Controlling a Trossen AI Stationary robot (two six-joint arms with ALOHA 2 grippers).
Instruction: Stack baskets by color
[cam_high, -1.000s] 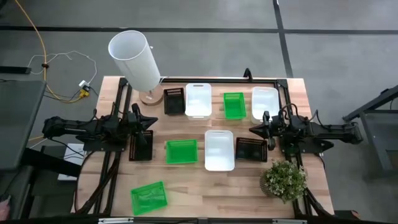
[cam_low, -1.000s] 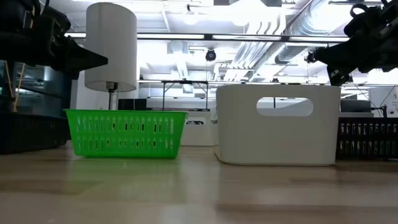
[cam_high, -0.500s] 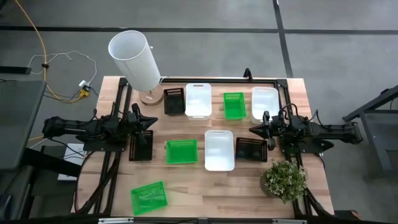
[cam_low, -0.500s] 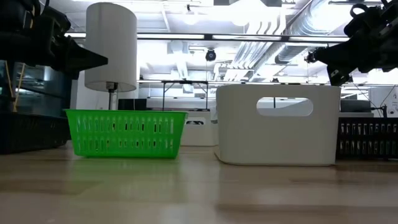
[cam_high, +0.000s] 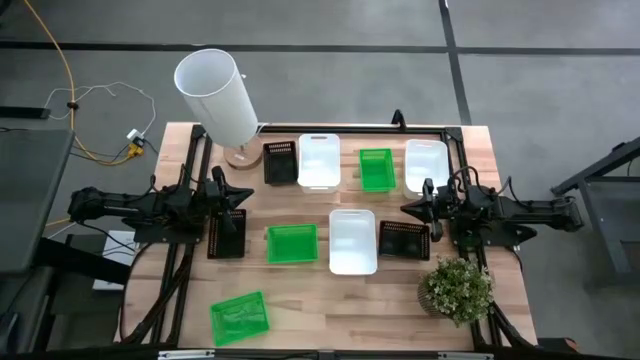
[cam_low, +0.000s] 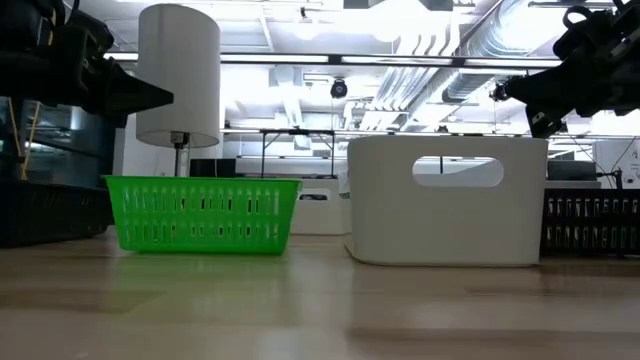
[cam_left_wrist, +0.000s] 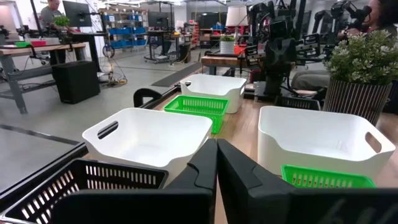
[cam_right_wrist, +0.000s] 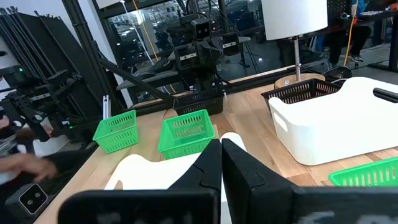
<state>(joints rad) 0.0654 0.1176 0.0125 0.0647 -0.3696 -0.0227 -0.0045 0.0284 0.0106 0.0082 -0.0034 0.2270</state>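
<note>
Nine baskets stand on the wooden table. Along the far side are a black basket (cam_high: 280, 162), a white basket (cam_high: 319, 160), a green basket (cam_high: 376, 168) and a white basket (cam_high: 426, 165). Mid-table are a black basket (cam_high: 227, 233), a green basket (cam_high: 292, 243), a white basket (cam_high: 352, 240) and a black basket (cam_high: 404, 239). One green basket (cam_high: 240, 317) sits near the front left. My left gripper (cam_high: 244, 191) hovers shut at the left, pointing level. My right gripper (cam_high: 405, 208) hovers shut at the right, facing it. Neither touches anything.
A tall white cylinder (cam_high: 218, 95) on a round wooden base (cam_high: 239, 156) stands at the far left corner. A potted plant (cam_high: 457, 288) stands at the near right. A black frame (cam_high: 350, 127) runs along the far edge. Bare wood lies near the front middle (cam_high: 340, 310).
</note>
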